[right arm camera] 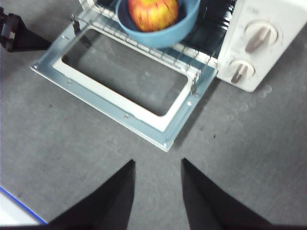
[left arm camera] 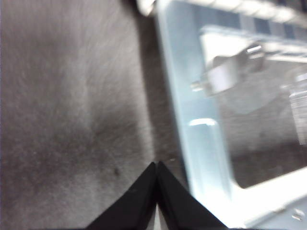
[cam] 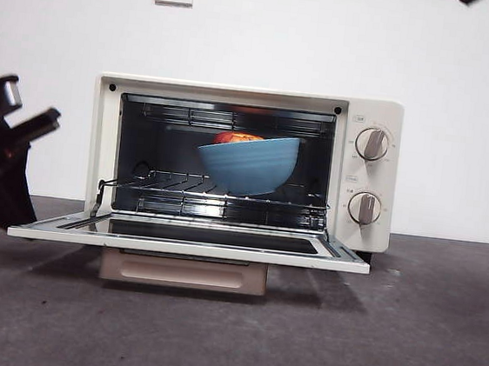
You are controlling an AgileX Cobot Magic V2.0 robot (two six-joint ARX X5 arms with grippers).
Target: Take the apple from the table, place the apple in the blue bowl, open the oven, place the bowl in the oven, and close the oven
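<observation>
From the front, the oven (cam: pixel 243 161) stands at the far side of the table (cam: pixel 420 341) with its door (cam: pixel 191 237) dropped flat, the blue bowl (cam: pixel 248 163) on the rack inside with the apple (cam: pixel 236 138) in it, and my left gripper (cam: pixel 10 123) low at the left. My left wrist view shows my left jaws pressed together on nothing over the table, just beside the door's left edge (left arm camera: pixel 201 143). My right wrist view shows my right gripper (right arm camera: pixel 158 165) parted and empty above bare table, nearer than the door.

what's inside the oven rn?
On the oven wire rack: the blue bowl holding the apple. Door hangs open. The bowl wall hides the apple's lower part and the rack behind it.
</observation>
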